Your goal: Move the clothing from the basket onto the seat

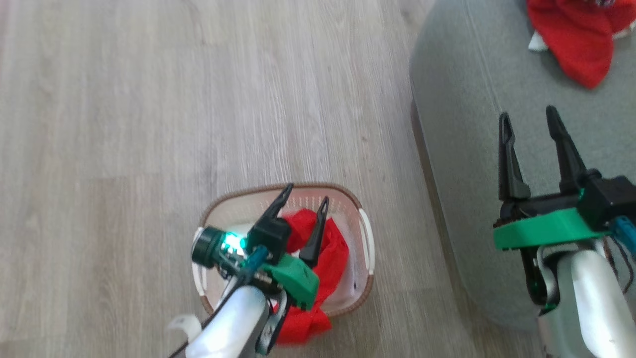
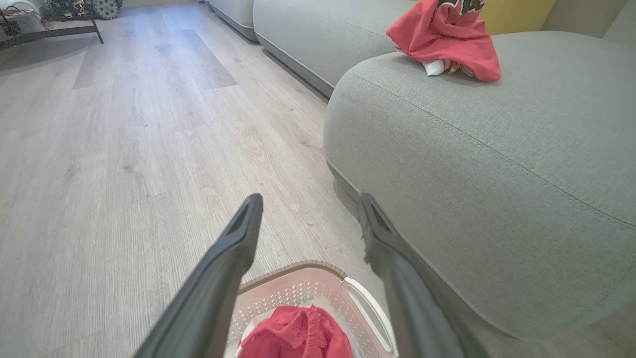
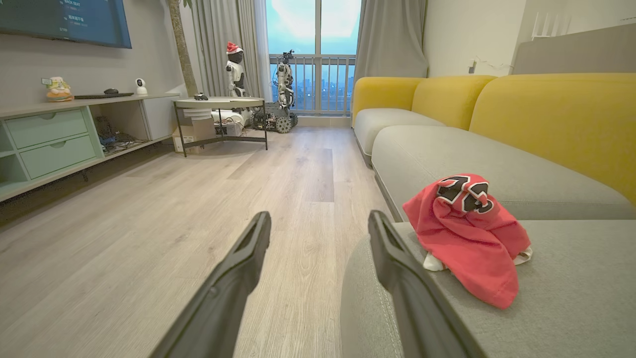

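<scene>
Left gripper (image 1: 307, 194): your fingers stand spread wide with nothing between them, poised above the basket (image 1: 218, 205).
Right gripper (image 1: 527, 113): also spread wide and empty, held over the near edge of the seat (image 1: 462, 99).
Crumpled red garment (image 1: 332, 253): it lies bunched in the basket, just beneath your left fingers. One fold spills over the rim nearest the robot.
Other red garment (image 1: 581, 40): it is heaped on the seat, well apart from both grippers.
Handling: expect thin, light, limp cloth with a slick surface. It will likely sag and trail once you lift it, and a shallow pinch may slip.
Where to grip: aim for the raised ridge of folds at the top of the heap, so you catch several layers rather than a single edge.
Risk: the basket looks light, so if the overhanging fold snags the rim, it may tip or come along.
</scene>
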Robot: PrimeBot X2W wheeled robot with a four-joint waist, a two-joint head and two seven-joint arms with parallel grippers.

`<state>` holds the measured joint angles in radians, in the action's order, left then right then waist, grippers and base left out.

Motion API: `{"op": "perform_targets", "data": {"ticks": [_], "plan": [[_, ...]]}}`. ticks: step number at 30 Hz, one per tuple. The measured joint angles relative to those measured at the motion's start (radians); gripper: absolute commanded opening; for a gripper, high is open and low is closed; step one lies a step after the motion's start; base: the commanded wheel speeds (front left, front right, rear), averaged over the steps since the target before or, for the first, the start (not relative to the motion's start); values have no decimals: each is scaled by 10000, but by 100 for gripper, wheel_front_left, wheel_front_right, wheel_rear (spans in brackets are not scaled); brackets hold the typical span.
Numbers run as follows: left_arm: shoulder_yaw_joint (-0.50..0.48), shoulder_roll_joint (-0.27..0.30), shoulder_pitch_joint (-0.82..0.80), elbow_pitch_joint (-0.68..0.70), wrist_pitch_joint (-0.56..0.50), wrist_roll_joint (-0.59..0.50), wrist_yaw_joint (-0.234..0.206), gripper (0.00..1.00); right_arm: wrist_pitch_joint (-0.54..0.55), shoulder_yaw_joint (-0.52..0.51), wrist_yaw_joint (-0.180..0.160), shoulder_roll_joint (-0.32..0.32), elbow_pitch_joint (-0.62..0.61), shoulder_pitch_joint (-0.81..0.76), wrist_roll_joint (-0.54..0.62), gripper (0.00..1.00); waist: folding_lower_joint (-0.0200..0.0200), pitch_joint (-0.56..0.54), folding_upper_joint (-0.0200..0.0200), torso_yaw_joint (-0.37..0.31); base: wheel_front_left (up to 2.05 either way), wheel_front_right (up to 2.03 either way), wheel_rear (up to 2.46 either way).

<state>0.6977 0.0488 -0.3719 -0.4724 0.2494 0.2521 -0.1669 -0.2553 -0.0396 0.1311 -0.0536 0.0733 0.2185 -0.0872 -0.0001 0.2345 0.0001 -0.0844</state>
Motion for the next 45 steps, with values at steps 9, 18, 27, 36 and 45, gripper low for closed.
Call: {"op": "perform_targets", "data": {"ticks": [9,18,27,36,45], "plan": [[-767,94,1410,600,0,263,-67,100,0,-35,0,4,240,-712,84,100,0,-1126,0,365,0,0,0],[-2061,439,3036,1354,0,353,-401,100,0,203,0,10,673,-1674,81,100,0,-2165,0,677,0,0,0],[-3298,483,4145,2324,0,198,-711,100,0,458,0,15,842,-1926,50,100,0,-2660,-1,994,0,0,0],[-4027,464,4718,2918,0,-94,-706,100,0,583,0,15,1078,-2243,-125,100,0,-2823,-1,1151,0,0,0],[-4529,343,4843,3162,0,-372,-533,100,0,683,0,15,1283,-2298,-198,100,0,-2842,-1,1110,0,0,0]]}}
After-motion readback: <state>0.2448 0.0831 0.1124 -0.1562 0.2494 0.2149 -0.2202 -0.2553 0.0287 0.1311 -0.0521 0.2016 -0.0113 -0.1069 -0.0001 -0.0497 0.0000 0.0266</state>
